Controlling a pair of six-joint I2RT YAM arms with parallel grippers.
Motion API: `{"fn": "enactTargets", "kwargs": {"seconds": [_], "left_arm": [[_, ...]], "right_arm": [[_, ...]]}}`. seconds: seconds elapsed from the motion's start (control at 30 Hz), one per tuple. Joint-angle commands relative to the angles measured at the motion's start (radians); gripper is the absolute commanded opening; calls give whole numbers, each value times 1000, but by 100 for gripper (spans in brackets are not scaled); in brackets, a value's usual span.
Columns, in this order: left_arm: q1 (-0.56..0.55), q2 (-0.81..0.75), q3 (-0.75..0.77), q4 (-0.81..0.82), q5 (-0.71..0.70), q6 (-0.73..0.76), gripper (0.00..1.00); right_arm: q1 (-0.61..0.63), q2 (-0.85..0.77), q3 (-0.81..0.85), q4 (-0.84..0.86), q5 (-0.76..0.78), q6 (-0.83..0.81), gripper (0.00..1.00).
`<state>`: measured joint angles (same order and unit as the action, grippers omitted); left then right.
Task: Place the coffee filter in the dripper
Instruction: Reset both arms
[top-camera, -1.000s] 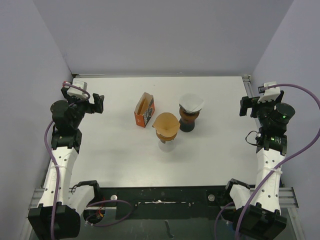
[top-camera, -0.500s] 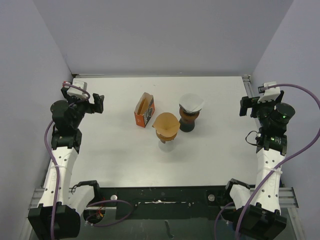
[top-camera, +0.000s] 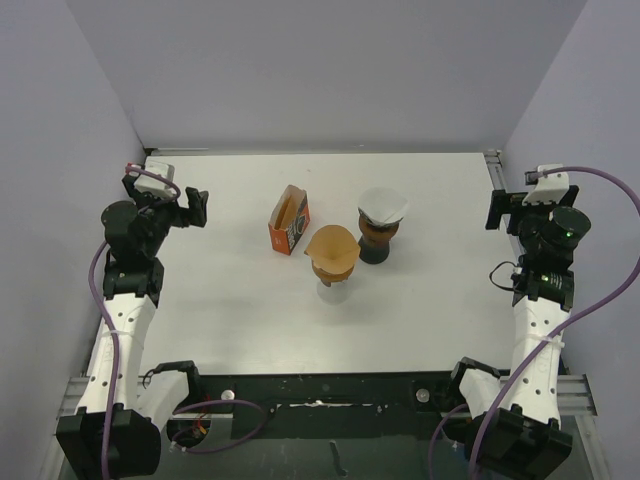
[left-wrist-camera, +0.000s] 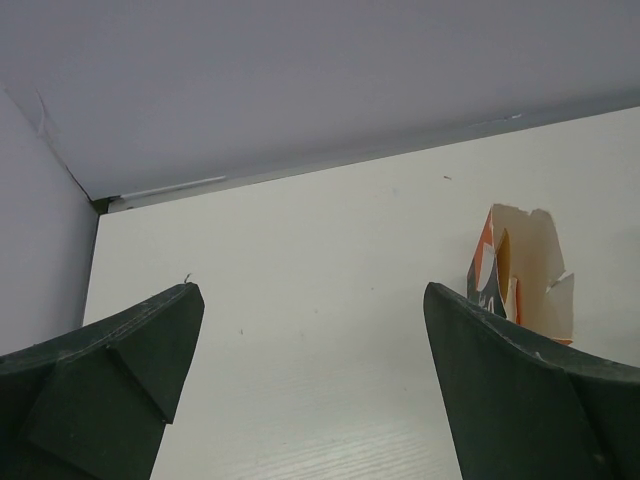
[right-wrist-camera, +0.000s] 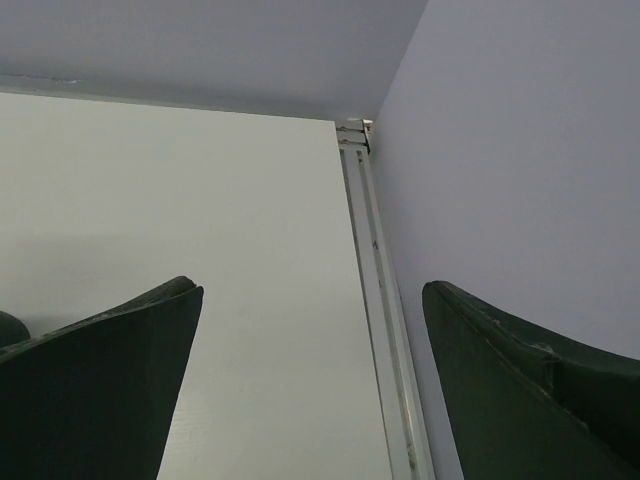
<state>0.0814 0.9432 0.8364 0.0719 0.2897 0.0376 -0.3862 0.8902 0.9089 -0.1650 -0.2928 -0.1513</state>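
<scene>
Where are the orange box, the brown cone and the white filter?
orange box (top-camera: 289, 224), top view, its middle.
brown cone (top-camera: 332, 248), top view, inner surface.
white filter (top-camera: 383, 204), top view, its centre.

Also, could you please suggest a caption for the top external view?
Left gripper and right gripper open at either side; white filter in the dark dripper, amber cone and orange box alongside.

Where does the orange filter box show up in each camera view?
Top view: the orange box stands left of centre on the table.
Left wrist: near the right edge, its torn top open.
Right wrist: not in it.
Shared landmark: the table's far edge meeting the back wall.
</scene>
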Motion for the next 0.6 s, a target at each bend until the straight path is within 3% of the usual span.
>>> {"fn": "enactTargets", "kwargs": {"seconds": [0.0,0.57], "left_arm": [[8,-9,0,62,9,-1,92],[17,-11,-18,125,27,-53,92]], "right_arm": [[-9,-11,-1,81,117,30,98],[-9,-9,4,25,-152,-5,98]]}}
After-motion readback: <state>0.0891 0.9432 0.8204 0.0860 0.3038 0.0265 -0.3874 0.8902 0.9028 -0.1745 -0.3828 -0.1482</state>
